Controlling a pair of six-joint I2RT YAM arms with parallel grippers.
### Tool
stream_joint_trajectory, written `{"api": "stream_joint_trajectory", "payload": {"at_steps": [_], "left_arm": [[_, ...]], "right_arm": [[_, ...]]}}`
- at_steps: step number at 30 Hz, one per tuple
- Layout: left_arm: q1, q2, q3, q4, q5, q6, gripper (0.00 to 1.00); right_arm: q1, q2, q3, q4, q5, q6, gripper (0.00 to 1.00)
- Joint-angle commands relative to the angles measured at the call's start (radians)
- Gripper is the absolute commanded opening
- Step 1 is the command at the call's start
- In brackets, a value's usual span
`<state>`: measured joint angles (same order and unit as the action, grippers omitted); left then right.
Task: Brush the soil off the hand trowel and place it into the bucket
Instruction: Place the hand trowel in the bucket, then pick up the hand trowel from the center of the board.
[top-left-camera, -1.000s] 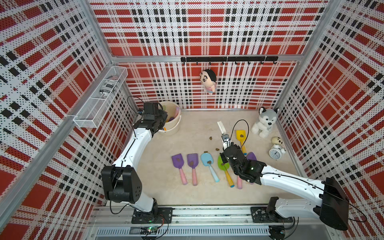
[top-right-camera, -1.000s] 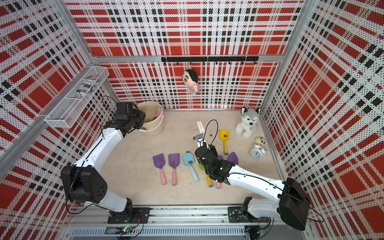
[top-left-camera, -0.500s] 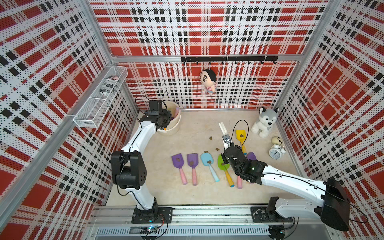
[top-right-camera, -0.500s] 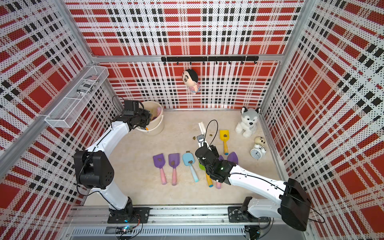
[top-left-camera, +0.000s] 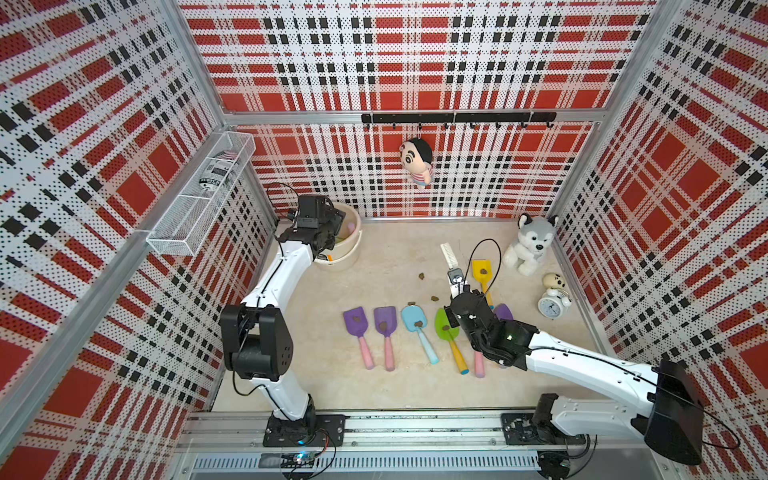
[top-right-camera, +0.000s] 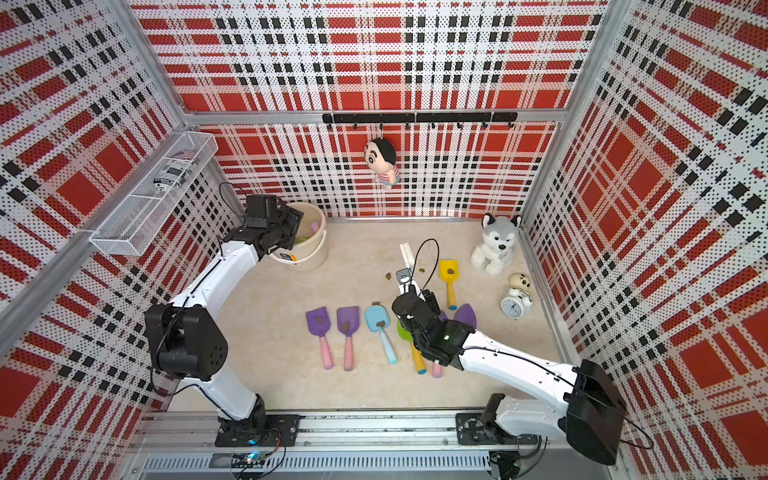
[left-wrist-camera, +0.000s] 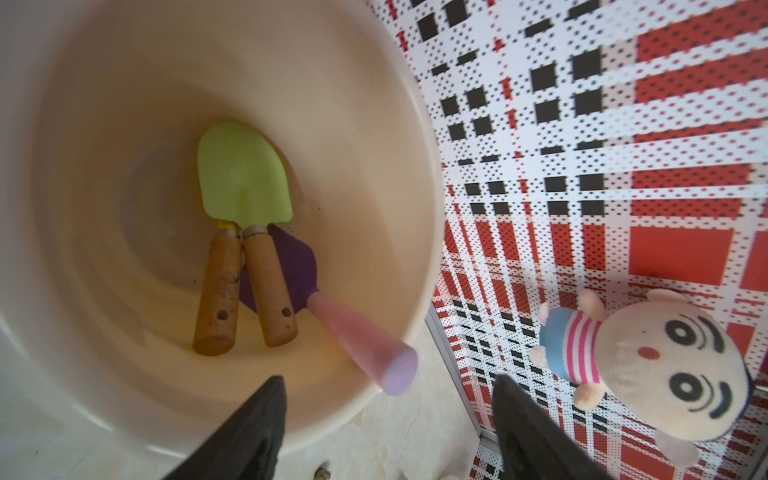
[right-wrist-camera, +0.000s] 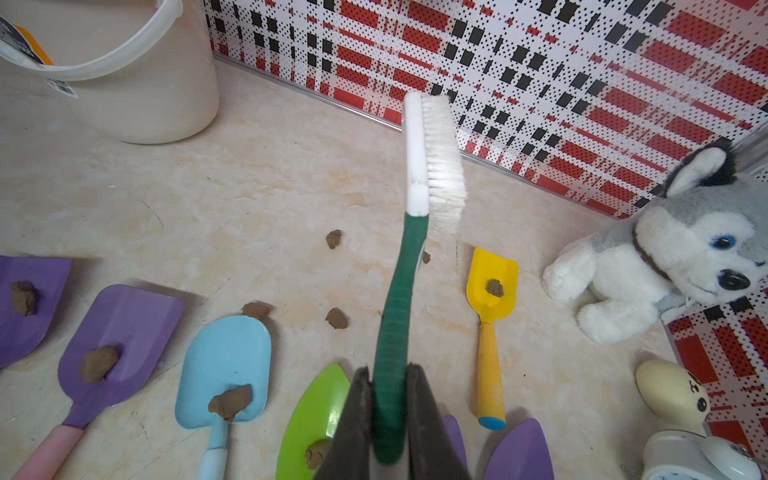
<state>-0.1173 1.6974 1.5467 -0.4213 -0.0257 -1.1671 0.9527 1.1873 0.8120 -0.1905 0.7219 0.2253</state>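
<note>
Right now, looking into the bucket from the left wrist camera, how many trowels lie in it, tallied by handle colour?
Wooden-handled trowels: 2
Pink-handled trowel: 1
Total in the bucket: 3
</note>
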Motion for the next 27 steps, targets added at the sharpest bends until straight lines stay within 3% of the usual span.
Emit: {"api": "stream_joint_trajectory", "payload": {"at_steps": [1, 7, 11, 20, 27], "left_arm": [[-0.067, -0.112, 0.02, -0.017, -0.141, 0.139, 0.79], [-0.271, -0.321, -0.171, -0.019, -0.416, 0.269, 0.77], [-0.435, -0.45, -0.352, -0.044, -0.562, 0.263, 0.76], [-0.677, -0.641, -0.699, -0.137, -0.55, -0.037, 0.74], [-0.77, -0.629, -0.914, -0.097, -0.459, -0.21, 0.73]], "right_arm": [[0.004, -0.008, 0.04, 0.014, 0.013, 0.009, 0.0], [0.006, -0.009, 0.033, 0.032, 0.002, 0.016, 0.0], [0.006, 0.0, 0.036, 0.034, 0.0, 0.013, 0.0], [0.008, 0.001, 0.03, 0.052, -0.012, 0.016, 0.0], [0.008, 0.003, 0.022, 0.035, -0.019, 0.034, 0.0]]}}
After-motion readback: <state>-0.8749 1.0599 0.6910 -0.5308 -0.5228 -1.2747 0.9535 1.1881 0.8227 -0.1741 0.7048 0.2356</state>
